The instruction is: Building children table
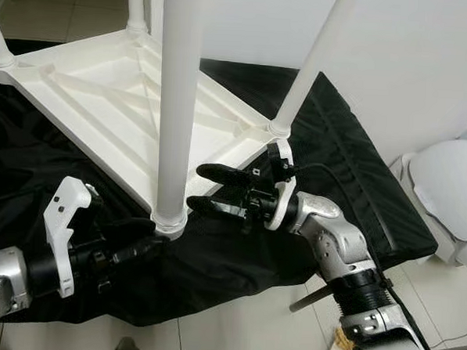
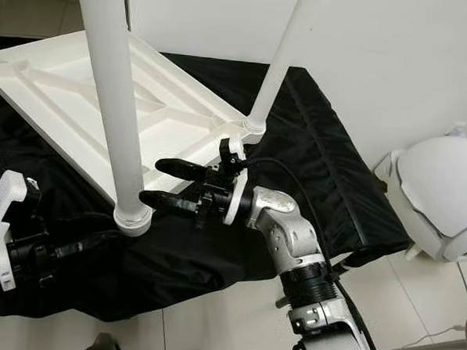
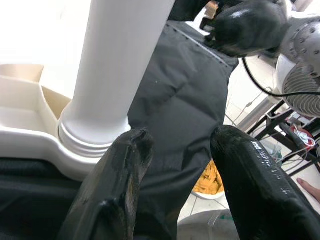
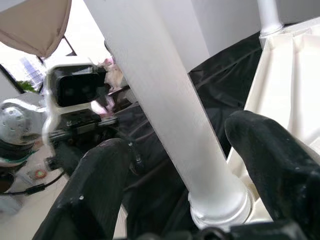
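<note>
A white plastic children's table lies upside down on a black cloth, its legs pointing up. The nearest leg stands in the front corner socket. My right gripper is open and level with the base of that leg, just to its right; in the right wrist view its fingers straddle the leg without touching it. My left gripper is open, raised above the cloth to the left of the same socket, its fingertips close to it.
Another leg rises at the right corner, and two more stand at the back. A white rounded appliance sits on the tiled floor at the right. A white wall is behind, and the cloth's edge runs near my feet.
</note>
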Motion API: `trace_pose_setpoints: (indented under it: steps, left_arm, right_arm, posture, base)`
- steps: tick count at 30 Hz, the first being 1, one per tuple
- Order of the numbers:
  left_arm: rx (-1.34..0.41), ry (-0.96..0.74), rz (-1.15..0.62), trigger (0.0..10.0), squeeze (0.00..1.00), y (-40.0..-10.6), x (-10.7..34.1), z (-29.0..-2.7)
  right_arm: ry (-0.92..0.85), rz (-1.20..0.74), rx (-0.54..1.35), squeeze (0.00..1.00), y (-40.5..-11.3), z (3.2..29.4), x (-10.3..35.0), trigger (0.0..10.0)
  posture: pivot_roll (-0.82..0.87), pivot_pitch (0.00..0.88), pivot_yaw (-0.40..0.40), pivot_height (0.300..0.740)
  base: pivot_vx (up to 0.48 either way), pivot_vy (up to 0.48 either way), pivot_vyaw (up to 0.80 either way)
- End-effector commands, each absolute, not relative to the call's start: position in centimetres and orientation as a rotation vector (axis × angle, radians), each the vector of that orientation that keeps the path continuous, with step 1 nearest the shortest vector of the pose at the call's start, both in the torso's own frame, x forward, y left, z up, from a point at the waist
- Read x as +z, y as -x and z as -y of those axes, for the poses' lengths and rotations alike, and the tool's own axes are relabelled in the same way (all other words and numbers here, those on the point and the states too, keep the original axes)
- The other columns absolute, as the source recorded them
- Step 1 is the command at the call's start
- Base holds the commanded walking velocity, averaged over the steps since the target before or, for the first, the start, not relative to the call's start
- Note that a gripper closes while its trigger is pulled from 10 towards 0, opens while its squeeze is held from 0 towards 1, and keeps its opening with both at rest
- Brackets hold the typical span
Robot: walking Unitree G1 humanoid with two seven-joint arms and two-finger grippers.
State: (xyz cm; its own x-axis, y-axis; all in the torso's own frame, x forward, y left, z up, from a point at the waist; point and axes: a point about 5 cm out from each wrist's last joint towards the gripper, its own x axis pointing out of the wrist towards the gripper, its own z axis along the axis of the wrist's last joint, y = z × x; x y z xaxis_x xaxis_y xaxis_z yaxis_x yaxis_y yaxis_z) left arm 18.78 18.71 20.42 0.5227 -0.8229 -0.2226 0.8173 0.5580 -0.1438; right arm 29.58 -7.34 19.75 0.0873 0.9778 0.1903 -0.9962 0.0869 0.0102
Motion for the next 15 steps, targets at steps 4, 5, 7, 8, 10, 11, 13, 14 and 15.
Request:
trace_pose_setpoints:
  steps: [4,5,7,8,10,11,13,14,15]
  left_arm:
    - [-1.01,0.005,-0.27,10.0,0.0,-19.4,20.5,-18.4]
    - [-1.01,0.005,-0.27,10.0,0.0,-19.4,20.5,-18.4]
    - [-1.059,0.019,-0.268,10.0,0.0,-19.1,20.6,-17.6]
    - [-1.09,0.016,-0.277,10.0,0.0,-18.8,20.5,-17.2]
    - [-1.141,0.024,-0.288,10.0,0.0,-18.5,20.2,-16.2]
    - [-1.156,0.023,-0.286,10.0,0.0,-18.4,20.1,-15.8]
    - [-1.158,0.033,-0.288,10.0,0.0,-18.6,19.9,-15.3]
    - [-1.158,0.033,-0.288,10.0,0.0,-18.6,19.9,-15.3]
    - [-1.158,0.033,-0.288,10.0,0.0,-18.6,19.9,-15.3]
  right_arm:
    - [-0.15,0.137,1.363,0.0,-30.4,11.4,20.1,10.0]
    - [-0.15,0.137,1.363,0.0,-30.4,11.4,20.1,10.0]
    - [-0.145,0.132,1.286,0.0,-31.1,12.9,20.1,10.0]
    - [-0.14,0.126,1.258,0.0,-31.4,13.5,20.0,10.0]
    - [-0.146,0.124,1.189,0.0,-32.0,14.5,19.9,10.0]
    - [-0.139,0.132,1.154,0.0,-32.3,14.8,19.9,10.0]
    - [-0.131,0.155,1.089,0.0,-32.9,15.3,20.0,10.0]
    - [-0.131,0.155,1.089,0.0,-32.9,15.3,20.0,10.0]
    - [-0.131,0.155,1.089,0.0,-32.9,15.3,20.0,10.0]
  posture:
    - [0.06,0.097,-0.106,0.74]
    - [0.06,0.097,-0.106,0.74]
    - [0.06,0.096,-0.101,0.74]
    - [0.06,0.095,-0.101,0.74]
    - [0.06,0.093,-0.099,0.74]
    - [0.06,0.093,-0.099,0.74]
    - [0.07,0.088,-0.098,0.74]
    - [0.07,0.088,-0.098,0.74]
    - [0.07,0.088,-0.098,0.74]
  base:
    - [0.0,0.0,0.0]
    - [0.0,0.0,0.0]
    - [0.0,0.0,0.0]
    - [0.0,0.0,0.0]
    - [0.0,0.0,0.0]
    - [0.0,0.0,0.0]
    - [0.0,0.0,0.0]
    - [0.0,0.0,0.0]
    - [0.0,0.0,0.0]
